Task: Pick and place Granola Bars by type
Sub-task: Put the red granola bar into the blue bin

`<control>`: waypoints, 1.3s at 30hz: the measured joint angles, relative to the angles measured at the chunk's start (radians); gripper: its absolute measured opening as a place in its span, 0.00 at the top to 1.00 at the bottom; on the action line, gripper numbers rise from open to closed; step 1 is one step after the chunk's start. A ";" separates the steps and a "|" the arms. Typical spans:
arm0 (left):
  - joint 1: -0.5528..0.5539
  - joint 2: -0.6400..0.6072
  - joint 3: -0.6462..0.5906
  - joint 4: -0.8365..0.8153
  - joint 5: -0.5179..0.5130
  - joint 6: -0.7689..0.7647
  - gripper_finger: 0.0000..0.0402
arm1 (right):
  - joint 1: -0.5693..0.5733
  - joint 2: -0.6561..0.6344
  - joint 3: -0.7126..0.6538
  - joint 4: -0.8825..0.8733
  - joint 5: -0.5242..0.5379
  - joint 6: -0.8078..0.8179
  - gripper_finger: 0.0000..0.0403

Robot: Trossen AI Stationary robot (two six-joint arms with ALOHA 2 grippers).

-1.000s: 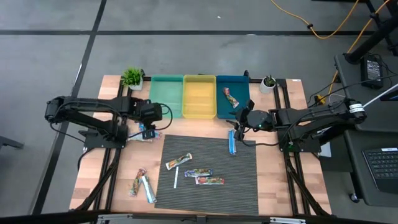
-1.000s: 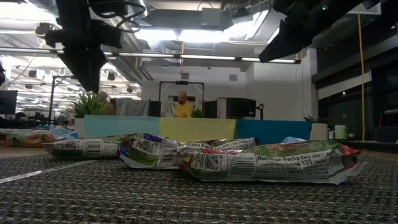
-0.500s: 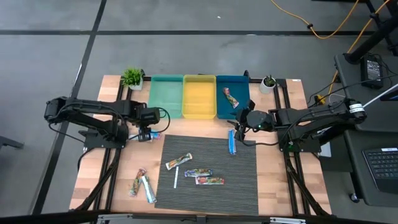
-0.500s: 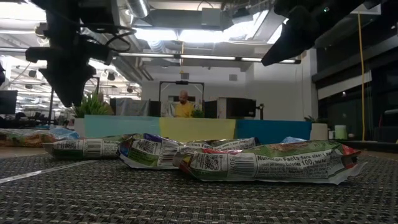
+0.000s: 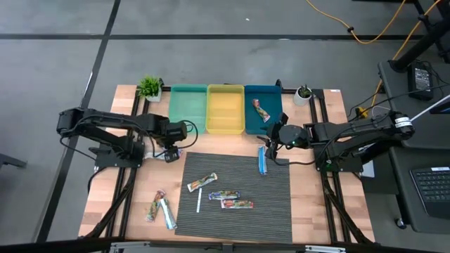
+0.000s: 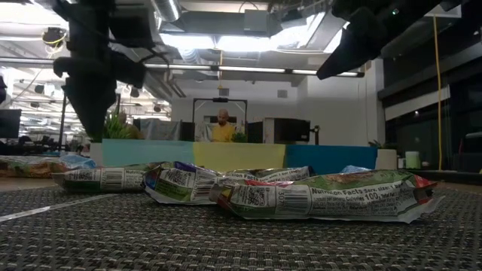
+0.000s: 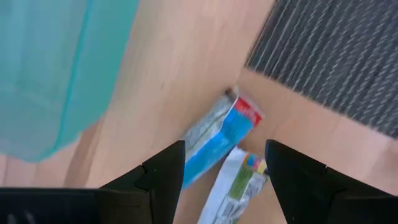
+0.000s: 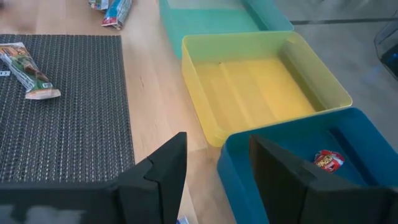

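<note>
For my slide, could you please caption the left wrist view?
Open left pincer above a blue bar and a green bar on wood, beside the teal bin.

The high camera looks down at an angle on the whole bench [image 5: 140,184]. The low one sits at mat level, facing 12 o'clock toward the three bins [image 6: 218,156], close behind the wrappers. Each wrist camera peers closely past its own jaws; the right shares the yellow bin [image 8: 261,87] with both
</note>
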 joint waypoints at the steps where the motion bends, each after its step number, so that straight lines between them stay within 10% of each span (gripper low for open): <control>1: 0.005 0.016 0.001 -0.003 -0.015 -0.029 0.47 | 0.000 0.000 0.000 -0.001 0.000 -0.001 0.57; 29: 0.041 0.248 0.001 0.017 0.023 0.034 0.47 | 0.000 0.002 -0.082 0.050 -0.009 0.001 0.57; 39: 0.064 0.279 0.001 0.029 0.047 0.036 0.68 | 0.000 0.002 -0.082 0.063 -0.010 -0.005 0.57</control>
